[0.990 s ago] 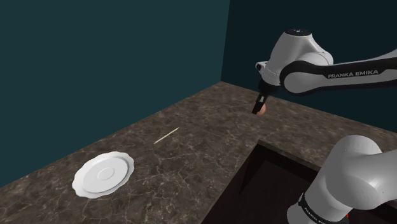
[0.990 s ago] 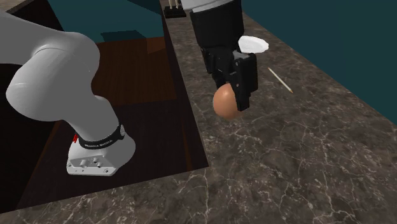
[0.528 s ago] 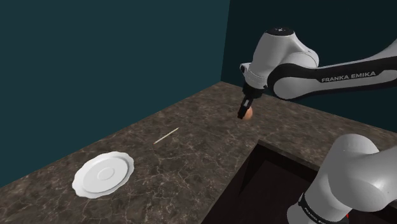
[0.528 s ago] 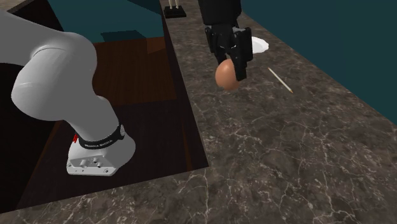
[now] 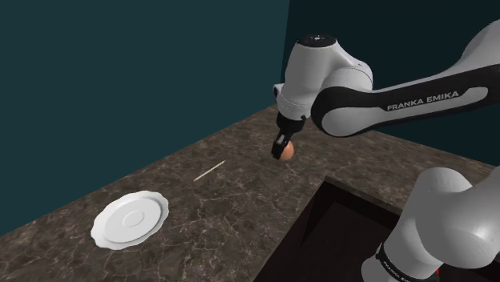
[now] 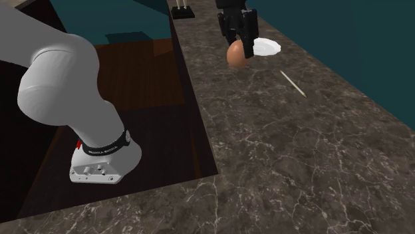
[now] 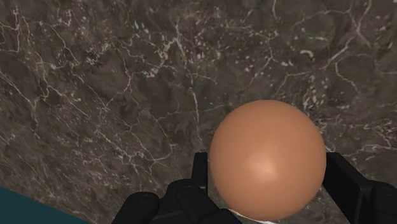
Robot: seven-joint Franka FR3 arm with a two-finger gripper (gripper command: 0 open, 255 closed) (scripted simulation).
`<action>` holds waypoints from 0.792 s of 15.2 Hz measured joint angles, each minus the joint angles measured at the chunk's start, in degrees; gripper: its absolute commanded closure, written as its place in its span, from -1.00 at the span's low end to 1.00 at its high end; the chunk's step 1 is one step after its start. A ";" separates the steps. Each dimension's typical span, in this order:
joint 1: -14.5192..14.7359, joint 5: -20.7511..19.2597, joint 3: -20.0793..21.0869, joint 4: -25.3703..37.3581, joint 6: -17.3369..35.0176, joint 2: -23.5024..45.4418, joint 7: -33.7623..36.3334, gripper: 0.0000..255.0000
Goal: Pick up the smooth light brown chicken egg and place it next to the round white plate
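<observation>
Egg (image 5: 287, 151) apparently nearer plate (image 5: 130, 219) than before

walls (image 5: 120, 72): dark teal | countertop (image 5: 232, 200): dark veined stone | recess (image 5: 332, 228): brown, sunken beside countertop

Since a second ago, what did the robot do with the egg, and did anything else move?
The gripper, staying shut on the brown egg, carried it above the dark counter toward the shoulder view's left, closer to the white plate. Nothing was let go. The plate and the thin stick lie where they were.
</observation>
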 measured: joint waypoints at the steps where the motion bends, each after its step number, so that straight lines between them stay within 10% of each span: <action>1: 0.25 0.19 1.00 1.01 0.12 1.39 1.21 1.00; 12: 2.63 -0.36 13.48 17.52 -3.09 18.49 16.51 1.00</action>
